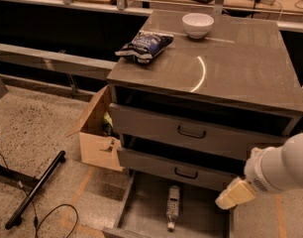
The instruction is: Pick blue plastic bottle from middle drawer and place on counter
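Observation:
The blue plastic bottle (172, 207) lies on its side on the floor of the open middle drawer (203, 214), white cap towards the front. The drawer is pulled out at the bottom of the cabinet. My gripper (234, 194) is on the white arm at the right, over the drawer's right wall. It is about a bottle length to the right of the bottle and a little above it, and it holds nothing I can see. The counter (235, 68) is the glossy slab on top of the cabinet, with a curved glare streak.
A dark blue snack bag (144, 44) and a white bowl (198, 24) sit on the counter's far left part. Two closed drawer fronts (191, 132) with black handles are above the open drawer. A cardboard box (98, 140) stands left of the cabinet. A black pole (35, 190) and a cable lie on the floor.

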Robot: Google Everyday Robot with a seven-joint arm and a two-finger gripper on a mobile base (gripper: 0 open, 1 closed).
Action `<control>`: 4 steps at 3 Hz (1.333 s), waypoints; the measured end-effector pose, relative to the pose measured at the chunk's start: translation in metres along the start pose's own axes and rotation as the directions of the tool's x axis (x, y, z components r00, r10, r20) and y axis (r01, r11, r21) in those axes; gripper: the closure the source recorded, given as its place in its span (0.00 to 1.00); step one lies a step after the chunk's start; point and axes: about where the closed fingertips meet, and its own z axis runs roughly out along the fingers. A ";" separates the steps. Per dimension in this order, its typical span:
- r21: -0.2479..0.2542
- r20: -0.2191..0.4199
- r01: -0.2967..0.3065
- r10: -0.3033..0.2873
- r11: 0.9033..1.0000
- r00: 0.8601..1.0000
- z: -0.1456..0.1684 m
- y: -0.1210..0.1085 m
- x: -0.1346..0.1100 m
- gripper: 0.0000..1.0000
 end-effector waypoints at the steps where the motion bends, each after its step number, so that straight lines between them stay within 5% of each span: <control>1: -0.011 0.024 -0.163 0.163 0.987 0.986 0.036 0.005 0.006 0.00; 2: -0.064 0.023 -0.380 0.382 0.923 0.924 0.085 0.010 0.022 0.00; 3: -0.134 -0.040 -0.572 0.572 0.809 0.819 0.152 0.027 0.037 0.00; 4: -0.134 -0.040 -0.572 0.572 0.809 0.819 0.152 0.027 0.037 0.00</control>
